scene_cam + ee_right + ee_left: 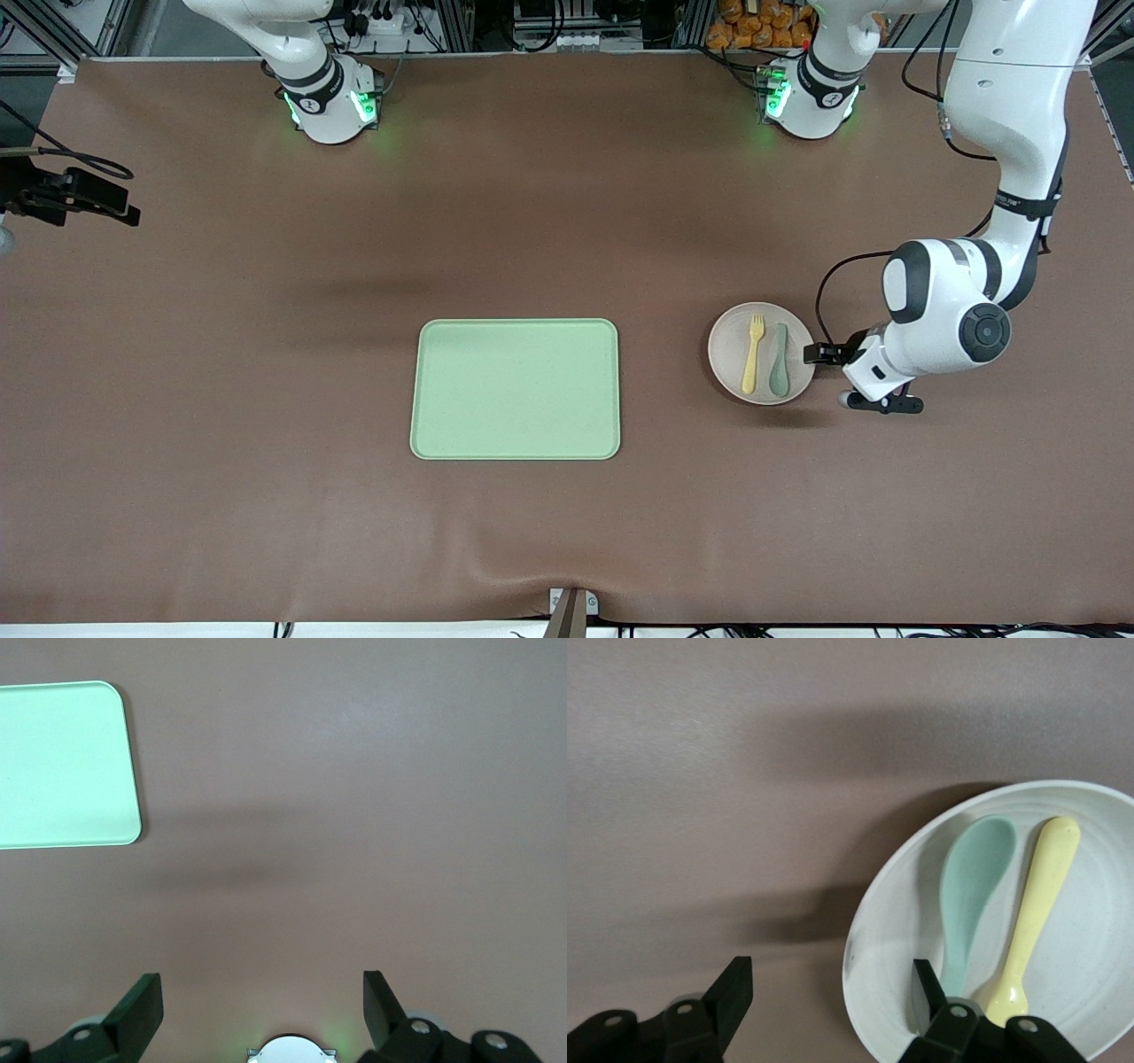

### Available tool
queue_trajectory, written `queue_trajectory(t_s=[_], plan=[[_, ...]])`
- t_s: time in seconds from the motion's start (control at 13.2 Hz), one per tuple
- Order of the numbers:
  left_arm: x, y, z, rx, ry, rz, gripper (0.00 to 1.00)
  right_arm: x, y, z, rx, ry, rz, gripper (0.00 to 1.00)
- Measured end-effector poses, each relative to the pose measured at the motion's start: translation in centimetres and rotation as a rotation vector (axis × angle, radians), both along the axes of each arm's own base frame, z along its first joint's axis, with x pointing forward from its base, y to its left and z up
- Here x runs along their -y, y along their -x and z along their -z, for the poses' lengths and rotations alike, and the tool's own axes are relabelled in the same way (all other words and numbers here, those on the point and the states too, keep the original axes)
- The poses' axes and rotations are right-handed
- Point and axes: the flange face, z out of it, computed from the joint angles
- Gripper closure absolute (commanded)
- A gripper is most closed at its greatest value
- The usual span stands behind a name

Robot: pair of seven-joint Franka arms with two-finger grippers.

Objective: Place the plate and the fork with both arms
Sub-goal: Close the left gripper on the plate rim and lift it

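Risk is mostly at the plate (733, 359) rim. Left gripper (833, 997) straddles the edge toward the left arm's end of the counter (266, 354): one finger over the plate's inside by the teal spoon (970, 890), the other outside over the counter, fingers parted and nothing clamped yet. Fork (751, 353) lies on the plate beside the spoon.

Failure modes as I see them:
- thin rim bite, so the plate may tilt on lift and dump the fork and spoon
- inner finger could nudge the spoon handle while closing
- low rim may slip out

Right gripper (261, 1005) waits high over bare counter, fingers wide apart, empty. Green tray (516, 389) sits mid-counter, well apart from the plate.
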Motion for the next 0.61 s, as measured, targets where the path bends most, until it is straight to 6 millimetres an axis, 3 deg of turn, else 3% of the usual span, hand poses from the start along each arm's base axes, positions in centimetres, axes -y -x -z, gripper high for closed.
queue_trajectory(t_s=[0.23, 0.45, 0.61], plan=[[-0.2, 0.1, 1.2, 0.0, 0.052, 0.036, 0.38, 0.0, 0.0, 0.0, 0.0, 0.0, 0.0, 0.0], [-1.4, 0.1, 2.5, 0.007, 0.062, 0.064, 0.51, 0.0, 0.0, 0.0, 0.0, 0.0, 0.0, 0.0], [-1.5, 0.1, 2.7, 0.01, 0.064, 0.077, 0.53, 0.0, 0.0, 0.0, 0.0, 0.0, 0.0, 0.0]])
